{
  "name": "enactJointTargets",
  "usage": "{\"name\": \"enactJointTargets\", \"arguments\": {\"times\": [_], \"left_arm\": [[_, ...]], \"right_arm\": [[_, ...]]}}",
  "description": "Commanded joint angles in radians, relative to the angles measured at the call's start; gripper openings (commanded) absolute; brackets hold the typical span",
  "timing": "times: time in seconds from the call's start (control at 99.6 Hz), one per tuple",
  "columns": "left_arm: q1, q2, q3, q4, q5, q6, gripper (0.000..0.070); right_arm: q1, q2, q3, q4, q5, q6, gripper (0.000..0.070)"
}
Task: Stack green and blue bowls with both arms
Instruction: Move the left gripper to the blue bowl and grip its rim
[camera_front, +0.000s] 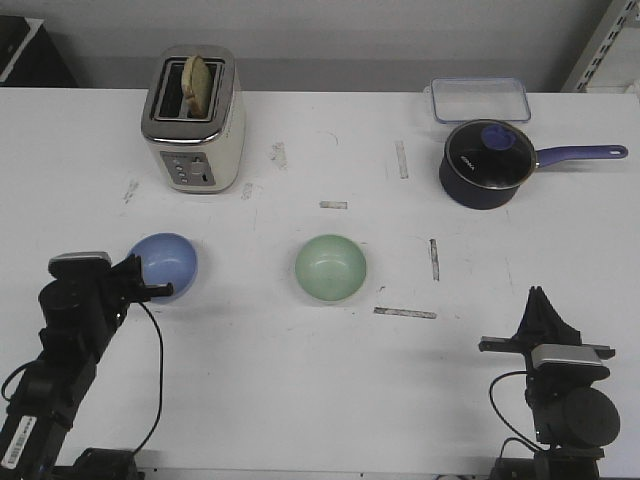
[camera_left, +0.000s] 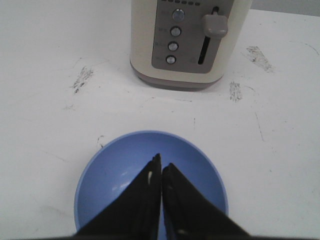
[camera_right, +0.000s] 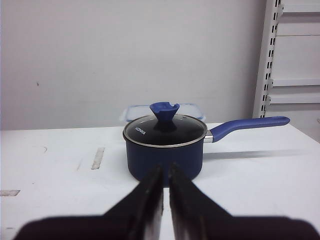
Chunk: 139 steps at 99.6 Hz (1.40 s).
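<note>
The light blue bowl (camera_front: 166, 260) sits upright on the white table at the front left. The pale green bowl (camera_front: 330, 268) sits upright near the table's middle, apart from the blue one. My left gripper (camera_front: 165, 291) is at the blue bowl's near edge. In the left wrist view its shut tips (camera_left: 161, 162) lie over the inside of the blue bowl (camera_left: 112, 175) and hold nothing. My right gripper (camera_front: 538, 294) is at the front right, shut and empty, far from both bowls. In the right wrist view the right gripper (camera_right: 166, 167) points toward the saucepan.
A cream toaster (camera_front: 193, 120) with bread in it stands at the back left, beyond the blue bowl; it also shows in the left wrist view (camera_left: 187, 40). A dark navy saucepan (camera_front: 485, 165) with a glass lid and a clear container (camera_front: 480, 98) stand at the back right.
</note>
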Motion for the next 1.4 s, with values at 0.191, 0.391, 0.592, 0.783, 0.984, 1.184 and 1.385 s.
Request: {"name": "enactJointTargets", "arguments": {"times": [0.191, 0.391, 0.592, 0.783, 0.984, 1.184, 1.385], "left_arm": [[0.002, 0.188, 0.235, -0.153, 0.002, -0.046, 0.0003], [0.011, 0.302, 0.362, -0.295, 0.005, -0.052, 0.0003], [0.094, 0.351, 0.382, -0.367, 0.124, -0.083, 0.0003], [0.231, 0.408, 0.382, -0.423, 0.249, -0.108, 0.0007], [0.329, 0.463, 0.382, -0.480, 0.339, -0.130, 0.0318], [0.381, 0.510, 0.382, -0.480, 0.335, -0.124, 0.0382], [0.377, 0.589, 0.382, -0.489, 0.335, -0.122, 0.0379]], "right_arm": [[0.001, 0.002, 0.003, 0.013, 0.000, 0.013, 0.0010], [0.001, 0.002, 0.003, 0.013, 0.000, 0.013, 0.0010], [0.001, 0.002, 0.003, 0.013, 0.000, 0.013, 0.0010], [0.001, 0.002, 0.003, 0.013, 0.000, 0.013, 0.0010], [0.001, 0.002, 0.003, 0.013, 0.000, 0.013, 0.0010], [0.001, 0.002, 0.003, 0.013, 0.000, 0.013, 0.0010], [0.001, 0.002, 0.003, 0.013, 0.000, 0.013, 0.0010]]}}
